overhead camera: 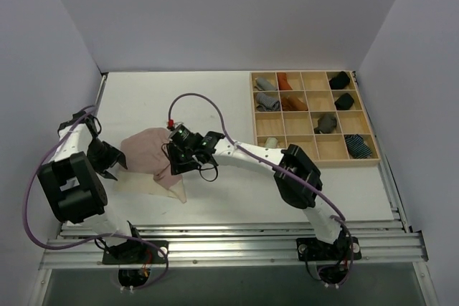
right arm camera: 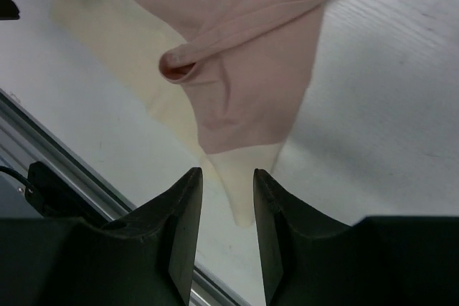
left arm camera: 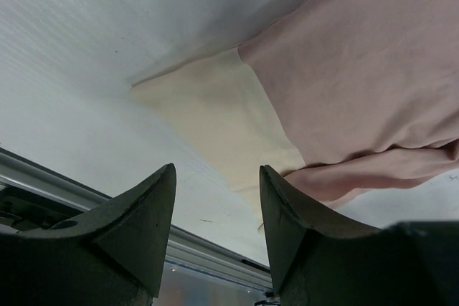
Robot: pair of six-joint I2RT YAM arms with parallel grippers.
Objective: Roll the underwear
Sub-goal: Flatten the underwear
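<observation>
The dusty pink underwear (overhead camera: 147, 150) lies loosely folded on the white table, its beige part (overhead camera: 179, 190) trailing toward the near edge. My left gripper (overhead camera: 113, 168) is at its left edge. In the left wrist view that gripper (left arm camera: 216, 170) is open and empty, low over the table, with the beige panel (left arm camera: 215, 116) and pink cloth (left arm camera: 373, 69) just ahead. My right gripper (overhead camera: 177, 165) hangs over the cloth's near right side. Its jaws (right arm camera: 226, 173) stand apart around the narrow beige tip (right arm camera: 240, 195), which lies on the table untouched. A pink fold (right arm camera: 244, 26) runs above.
A wooden compartment tray (overhead camera: 251, 116) stands at the right with several rolled cloths, among them a pale one (overhead camera: 271, 141). Aluminium rails (overhead camera: 237, 238) run along the near table edge. White walls close in the left, back and right.
</observation>
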